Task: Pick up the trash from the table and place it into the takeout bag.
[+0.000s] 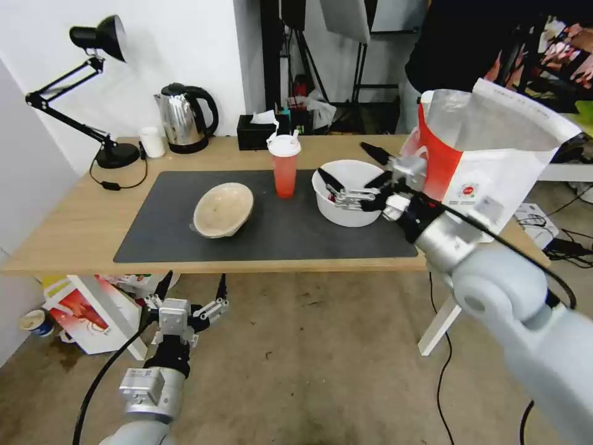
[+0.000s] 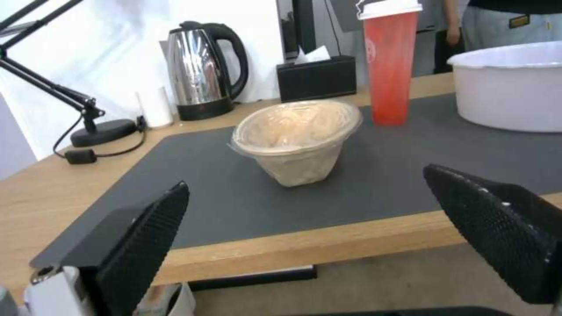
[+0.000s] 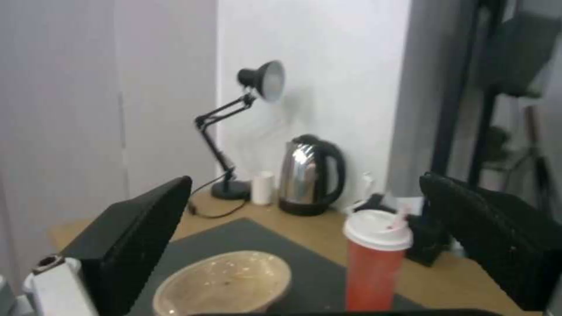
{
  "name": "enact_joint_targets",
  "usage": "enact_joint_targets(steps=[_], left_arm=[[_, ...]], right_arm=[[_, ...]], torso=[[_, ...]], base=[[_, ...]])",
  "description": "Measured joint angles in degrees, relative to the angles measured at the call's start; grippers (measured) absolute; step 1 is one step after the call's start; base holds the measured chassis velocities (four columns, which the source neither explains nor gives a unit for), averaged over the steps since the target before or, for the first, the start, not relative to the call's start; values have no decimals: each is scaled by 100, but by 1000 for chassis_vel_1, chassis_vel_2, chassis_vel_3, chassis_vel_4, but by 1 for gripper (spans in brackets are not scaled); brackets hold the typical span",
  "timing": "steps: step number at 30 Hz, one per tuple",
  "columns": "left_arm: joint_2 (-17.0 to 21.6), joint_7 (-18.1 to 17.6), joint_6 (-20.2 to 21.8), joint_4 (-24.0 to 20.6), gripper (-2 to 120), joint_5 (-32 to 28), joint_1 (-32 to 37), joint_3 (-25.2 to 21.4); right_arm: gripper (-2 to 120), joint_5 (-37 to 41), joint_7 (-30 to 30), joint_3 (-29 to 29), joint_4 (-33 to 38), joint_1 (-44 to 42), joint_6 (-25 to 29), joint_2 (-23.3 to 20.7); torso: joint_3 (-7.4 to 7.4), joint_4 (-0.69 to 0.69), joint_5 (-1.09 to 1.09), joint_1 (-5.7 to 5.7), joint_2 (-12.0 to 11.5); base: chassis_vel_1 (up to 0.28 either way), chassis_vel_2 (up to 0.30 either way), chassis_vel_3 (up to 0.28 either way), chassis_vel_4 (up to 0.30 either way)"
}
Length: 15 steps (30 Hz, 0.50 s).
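Light wood: your table (image 1: 74, 228) is a long pale-wood top on white legs, with a dark grey mat (image 1: 278, 228) across its middle.
Beige bowl: the shallow beige bowl (image 1: 223, 209) sits level on the mat, towards your left; you also see it in the left wrist view (image 2: 296, 138) and the right wrist view (image 3: 225, 281).
Red cup: the tall red cup (image 1: 285, 165) with its white lid stands upright on the mat, between the two bowls.
White bowl: the wide white bowl (image 1: 355, 213) rests on the right part of the mat, close to the takeout bag.
Takeout bag: the white bag with the red band (image 1: 488, 154) stands open at the table's right end, foil lining showing.
Right tool: your right tool (image 1: 352, 172) hovers over the white bowl, fingers spread wide and holding nothing; whether a fingertip touches the rim you cannot tell.
Left tool: your left tool (image 1: 193, 288) hangs in front of the table's front edge, a little higher than the table top, fingers wide apart and empty.
Back of table: a black desk lamp (image 1: 92, 93), a steel kettle (image 1: 184, 117), a small white cup (image 1: 152, 142) and a black tissue box (image 1: 256, 133) stand behind the mat.
Floor: a red-and-white printed box (image 1: 86, 312) lies under the table's left end.
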Motion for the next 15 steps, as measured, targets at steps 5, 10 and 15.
enact_joint_targets(steps=[5, 10, 15], left_arm=[[0, 0, 0, 0, 100, 0, 0, 0], [-1, 0, 0, 0, 100, 0, 0, 0], [-1, 0, 0, 0, 100, 0, 0, 0]], right_arm=[[100, 1015, -438, -863, -728, 1525, -293, -499], [100, 1255, -463, -1769, -1380, 2874, -786, -703], [100, 1344, -643, -2354, -1793, 3710, -1367, -864]], torso=[[0, 1, -1, 0, 0], [1, 1, -1, 1, 0], [0, 0, -1, 0, 1]], base=[[0, 0, 0, 0], [0, 0, 0, 0], [0, 0, 0, 0]])
